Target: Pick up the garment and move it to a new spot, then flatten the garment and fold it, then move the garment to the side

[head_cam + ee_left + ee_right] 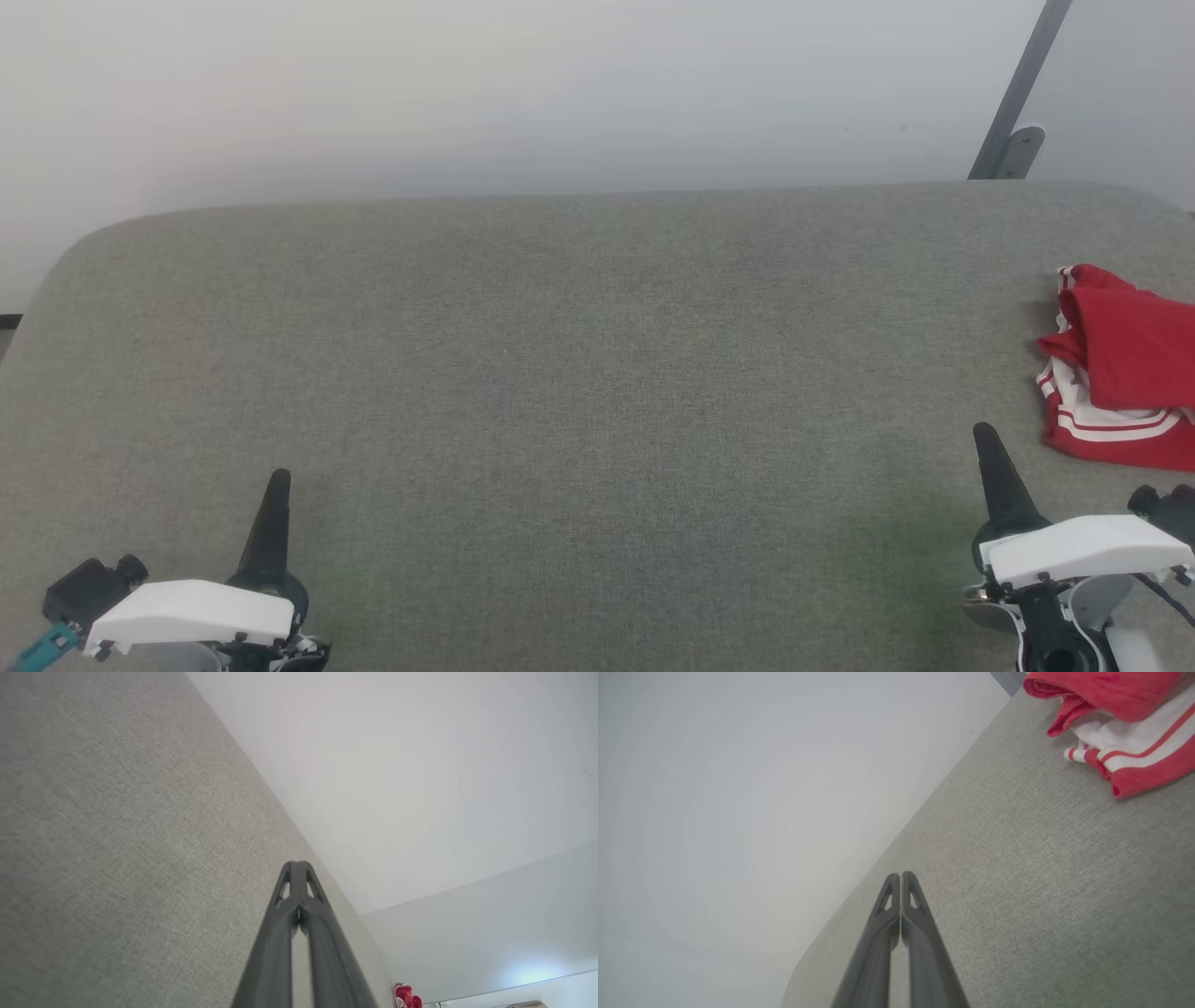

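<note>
The garment [1125,369] is a red shirt with white parts and red-and-white striped trim, lying bunched at the table's far right edge, partly cut off by the head view's border. It also shows at the top right of the right wrist view as the garment [1125,723], and tiny in the left wrist view as the garment [405,995]. My right gripper [983,433] is shut and empty, a short way to the left of and nearer than the shirt. My left gripper [279,476] is shut and empty at the lower left, far from it.
The grey fabric-covered table [579,373] spreads wide between the two grippers. A pale wall stands behind it. A dark slanted bar with a grey bracket [1013,140] rises beyond the table's far right corner.
</note>
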Available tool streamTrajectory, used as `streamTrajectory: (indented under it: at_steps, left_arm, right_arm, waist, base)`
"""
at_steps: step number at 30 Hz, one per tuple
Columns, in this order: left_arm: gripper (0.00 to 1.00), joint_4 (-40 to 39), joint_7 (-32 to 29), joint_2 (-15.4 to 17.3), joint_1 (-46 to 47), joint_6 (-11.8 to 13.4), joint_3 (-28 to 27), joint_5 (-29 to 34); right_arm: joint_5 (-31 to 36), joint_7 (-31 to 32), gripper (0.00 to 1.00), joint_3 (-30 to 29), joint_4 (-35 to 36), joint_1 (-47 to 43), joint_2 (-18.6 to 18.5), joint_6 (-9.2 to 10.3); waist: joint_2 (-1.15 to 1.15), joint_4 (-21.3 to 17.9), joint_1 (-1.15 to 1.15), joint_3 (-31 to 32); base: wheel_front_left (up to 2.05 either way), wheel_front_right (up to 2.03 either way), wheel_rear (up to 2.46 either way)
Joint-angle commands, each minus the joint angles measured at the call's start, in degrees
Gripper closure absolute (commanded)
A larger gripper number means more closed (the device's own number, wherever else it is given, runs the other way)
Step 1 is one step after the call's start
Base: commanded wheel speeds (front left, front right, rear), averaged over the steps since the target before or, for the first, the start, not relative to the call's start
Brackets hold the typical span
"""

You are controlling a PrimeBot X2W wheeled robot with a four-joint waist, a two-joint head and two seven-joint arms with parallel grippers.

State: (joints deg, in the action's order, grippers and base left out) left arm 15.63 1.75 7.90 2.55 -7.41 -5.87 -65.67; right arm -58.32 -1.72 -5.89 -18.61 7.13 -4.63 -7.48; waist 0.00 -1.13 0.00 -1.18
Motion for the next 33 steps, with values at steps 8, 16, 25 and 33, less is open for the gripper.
streamTrajectory:
  at_steps: [8, 16, 25, 33]
  left_arm:
    - [1.00, -0.9, -1.7, -0.7, 1.9, -0.1, -0.4, -5.4]
    - [1.00, -1.0, -2.8, -1.5, 2.3, -0.1, -0.5, -9.0]
    - [1.00, -1.2, -3.9, -2.1, 2.7, -0.1, -0.6, -12.4]
    - [1.00, -1.3, -5.1, -2.9, 2.9, -0.1, -0.6, -16.0]
  right_arm:
    - [-6.6, 1.8, 1.00, -0.2, 1.5, 0.0, 0.3, -0.02]
    - [-11.3, 2.9, 1.00, -0.3, 2.1, -0.2, 0.5, -0.02]
    - [-15.6, 4.0, 1.00, -0.4, 2.6, -0.3, 0.8, -0.02]
    - [-20.3, 5.1, 1.00, -0.5, 3.2, -0.5, 1.1, -0.02]
  waist:
    - [0.00, 0.2, 0.00, 0.1]
    - [0.00, 0.3, 0.00, 0.3]
    - [0.00, 0.4, 0.00, 0.4]
    - [0.00, 0.6, 0.00, 0.5]
  base:
    - [0.00, 0.00, 0.00]
    - [0.00, 0.00, 0.00]
    - [0.00, 0.00, 0.00]
    - [0.00, 0.00, 0.00]
